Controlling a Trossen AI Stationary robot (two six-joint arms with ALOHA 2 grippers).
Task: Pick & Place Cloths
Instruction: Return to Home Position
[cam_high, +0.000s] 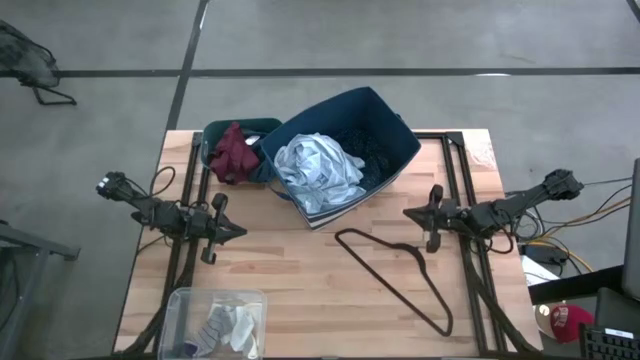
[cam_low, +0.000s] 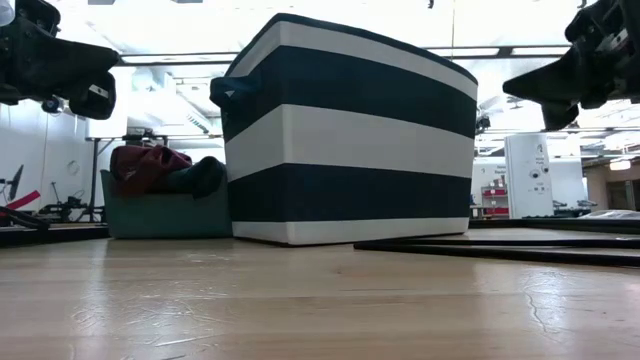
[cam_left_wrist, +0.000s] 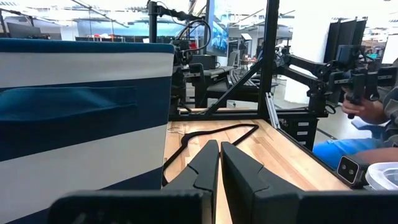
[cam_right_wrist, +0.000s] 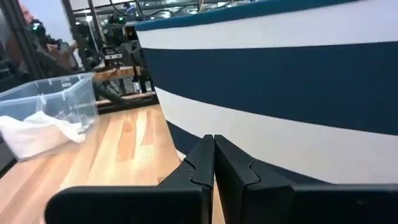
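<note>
Found the pale blue-white shirt (cam_high: 318, 168) heaped in the navy-and-white striped box (cam_high: 398, 160), crumpled into loose grey-blue folds and filling the side nearer the desk's (cam_high: 300, 290) middle. Made out the navy white-dotted shirt (cam_high: 368, 145) deeper in the same box, mostly covered, with only a dark speckled patch showing beside the pale one.

Saw the maroon piece (cam_high: 232, 152) bunched up in the small green bin (cam_high: 250, 124), set just beside the box on the left arm's side at the far edge of the desk. In the low view, noted that same maroon piece (cam_low: 145, 165) mounded above the bin's rim (cam_low: 165, 215).

Spotted the small white and grey socks (cam_high: 228, 328) lying loose in a clear plastic tub (cam_high: 180, 300) at the front corner on the left arm's side, well apart from the box. Noted a thin dark clothes hanger (cam_high: 400, 275) flat on bare wood toward the right arm's side.

Found the left hand (cam_high: 238, 231) held above the desk on its own side and pointing inward, fingers (cam_left_wrist: 202, 171) drawn together to a thin slit, gripping nothing. Found the right hand (cam_high: 410, 212) mirrored opposite, fingers (cam_right_wrist: 199, 165) pressed together and empty, facing the striped wall of the box.
</note>
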